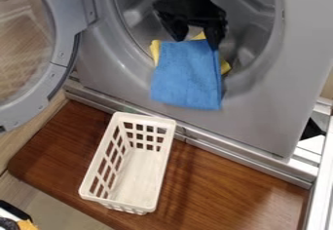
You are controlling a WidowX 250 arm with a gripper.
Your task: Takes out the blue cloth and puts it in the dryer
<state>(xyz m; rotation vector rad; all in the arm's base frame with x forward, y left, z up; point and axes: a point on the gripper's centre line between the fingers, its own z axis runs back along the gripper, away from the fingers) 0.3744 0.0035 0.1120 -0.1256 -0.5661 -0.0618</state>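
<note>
Now, we are seeing the black fingers (195, 41) standing apart at the top edge of the blue cloth (187, 75). This cloth is hanging over the lower rim of the dryer (260, 122), in front of a yellow cloth (225, 67). Below, a white basket (164, 161) is standing on the wooden tabletop (228, 185). We are judging the taking out as done; tucking it fully inside is remaining.

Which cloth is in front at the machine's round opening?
The blue cloth; the yellow cloth is behind it, peeking out at the top and both sides.
</note>
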